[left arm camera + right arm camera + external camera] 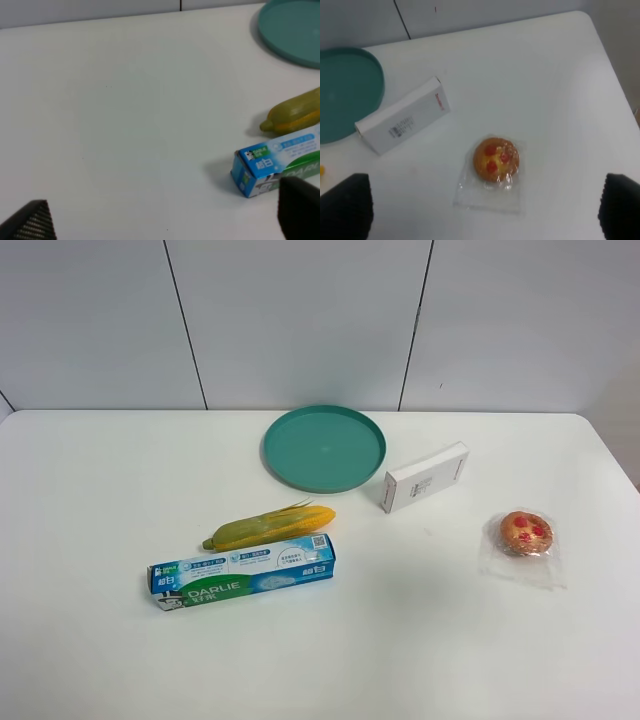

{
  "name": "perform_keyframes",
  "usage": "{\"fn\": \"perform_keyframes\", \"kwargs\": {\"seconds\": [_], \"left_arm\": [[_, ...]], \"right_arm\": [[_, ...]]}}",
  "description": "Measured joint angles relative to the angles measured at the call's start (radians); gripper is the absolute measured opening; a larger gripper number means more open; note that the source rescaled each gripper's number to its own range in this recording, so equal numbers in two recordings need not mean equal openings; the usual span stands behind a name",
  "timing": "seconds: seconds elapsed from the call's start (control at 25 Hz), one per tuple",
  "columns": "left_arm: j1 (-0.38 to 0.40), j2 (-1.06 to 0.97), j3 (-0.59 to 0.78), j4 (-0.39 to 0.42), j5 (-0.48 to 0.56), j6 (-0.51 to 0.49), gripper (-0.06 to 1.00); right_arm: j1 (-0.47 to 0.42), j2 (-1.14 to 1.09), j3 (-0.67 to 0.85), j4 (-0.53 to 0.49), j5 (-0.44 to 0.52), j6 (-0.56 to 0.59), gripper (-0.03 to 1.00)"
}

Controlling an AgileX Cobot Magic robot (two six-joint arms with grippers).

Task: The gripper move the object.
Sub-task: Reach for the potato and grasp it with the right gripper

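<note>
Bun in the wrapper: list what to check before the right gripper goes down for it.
1. Bun free of neighbours: ok. It lies alone on the table, apart from the white box.
2. Right gripper open: ok. Its fingers stand wide apart.
3. Right gripper lined up: ok. The bun shows between its fingers.
4. Left gripper out of the way: ok. It is up off the table, far from the bun.
5. Drop-off spot: cannot tell. Nothing marks one.
</note>
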Motion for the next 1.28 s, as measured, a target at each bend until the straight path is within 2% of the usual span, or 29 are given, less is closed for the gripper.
{"fn": "perform_keyframes", "kwargs": {"seconds": [0.12,0.28,0.68,1.04,1.28], "left_arm": [[0.000,0.000,0.000,0.000,0.000,0.000,1.00],[0.000,0.000,0.000,0.000,0.000,0.000,1.00],[0.000,0.000,0.000,0.000,0.000,0.000,1.00],[0.000,0.000,0.000,0.000,0.000,0.000,1.00],[0.000,0.000,0.000,0.000,0.000,0.000,1.00]], "right_arm": [[0.000,0.135,-0.111,-0.013,0.065,0.000,0.78],[0.000,0.317,-0.201,-0.013,0.078,0.000,0.78],[0.000,0.673,-0.212,-0.013,0.082,0.000,0.78],[0.000,0.882,-0.212,-0.013,0.071,0.000,0.78],[0.001,1.007,-0.213,-0.073,0.036,0.017,0.78]]}}
